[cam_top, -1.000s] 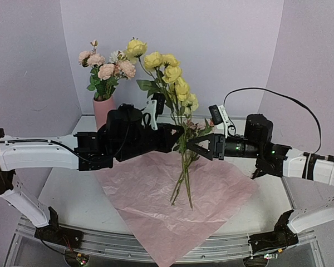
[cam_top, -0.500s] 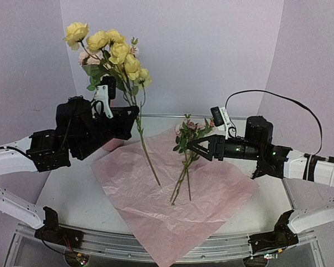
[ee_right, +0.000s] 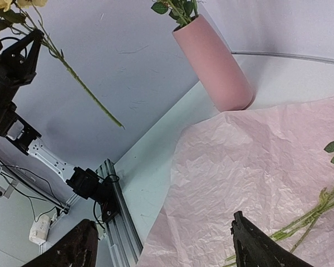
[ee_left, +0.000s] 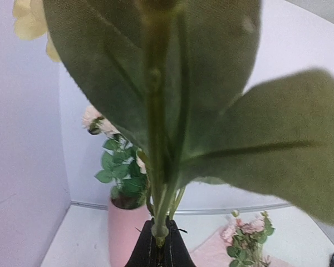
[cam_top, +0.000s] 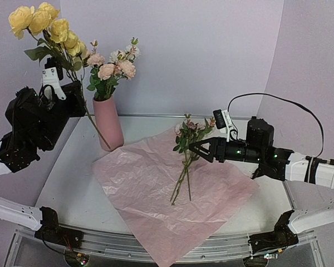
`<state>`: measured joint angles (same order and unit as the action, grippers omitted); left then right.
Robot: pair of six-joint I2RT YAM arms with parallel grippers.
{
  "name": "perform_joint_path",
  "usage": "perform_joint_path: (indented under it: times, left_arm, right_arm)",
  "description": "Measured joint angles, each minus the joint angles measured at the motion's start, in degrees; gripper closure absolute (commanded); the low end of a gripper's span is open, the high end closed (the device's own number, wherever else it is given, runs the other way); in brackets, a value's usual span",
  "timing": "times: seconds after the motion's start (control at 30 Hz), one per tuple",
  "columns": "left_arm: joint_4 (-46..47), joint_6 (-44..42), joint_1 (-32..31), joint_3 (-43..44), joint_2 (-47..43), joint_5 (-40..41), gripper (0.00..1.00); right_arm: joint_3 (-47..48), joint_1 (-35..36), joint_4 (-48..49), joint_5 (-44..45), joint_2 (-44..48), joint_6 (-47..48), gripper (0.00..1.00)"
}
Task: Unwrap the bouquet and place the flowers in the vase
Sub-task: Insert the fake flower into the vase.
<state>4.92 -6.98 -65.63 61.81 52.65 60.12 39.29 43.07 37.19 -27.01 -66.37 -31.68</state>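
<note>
- the left pincer (cam_top: 78, 95) was raised high at the far left of the bench (cam_top: 72, 178), clenched on the stems of the yellow flowers (cam_top: 42, 22).
- the left wrist view showed its fingertips (ee_left: 156, 247) pinched shut on the green stem, with broad leaves (ee_left: 156, 83) filling most of that view.
- the yellow blooms stood up and to the left of the pincer, against the left wall. the long stem slanted down to the right, and its cut end hung in the air in front of the vase's lower part.
- the pink vase stood upright at the far left of the bench, touching the far-left edge of the paper sheet (cam_top: 150, 189). it held pink and cream flowers (cam_top: 114, 68) with green leaves.
- the crinkled pink paper sheet lay spread flat over the middle of the bench, one corner hanging over the near edge.
- a small bunch of mauve-pink flowers (cam_top: 188, 129) lay on the paper, heads toward the far side and thin stems pointing near.
- the right pincer (cam_top: 196, 149) reached in from the right, released, its jaws wide apart and gripping nothing.
- in the right wrist view the right pincer (ee_right: 164, 222) hung over the paper, and the loose stems (ee_right: 317, 214) lay beside its right finger.
</note>
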Motion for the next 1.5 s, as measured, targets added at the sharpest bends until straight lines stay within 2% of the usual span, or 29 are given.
perform_joint_path:
  times: [0.2,0.47,0.83,1.2,1.5]
  left_arm:
    - [3.52,-7.35,10.76,2.29,0.84,-1.37,1.0]
    - [10.08,-16.24,15.11,8.7,8.2,-7.05,1.0]
    - [10.59,-14.88,31.95,15.39,20.7,-20.89,1.0]
    - [11.17,-12.04,37.22,25.55,28.46,-28.9,1.0]
    - [11.18,-12.0,39.08,28.21,32.5,-31.32,1.0]
  right_arm:
    - [-0.35,0.0,-0.41,1.06,1.9,0.1,0.16]
    - [-0.35,0.0,-1.88,2.08,3.5,0.47,0.16]
    - [-0.1,0.0,-6.77,3.18,6.63,3.4,0.16]
    - [0.41,0.0,-9.3,4.73,6.84,5.51,0.16]
    - [2.88,0.0,-9.38,5.03,3.68,6.62,0.16]
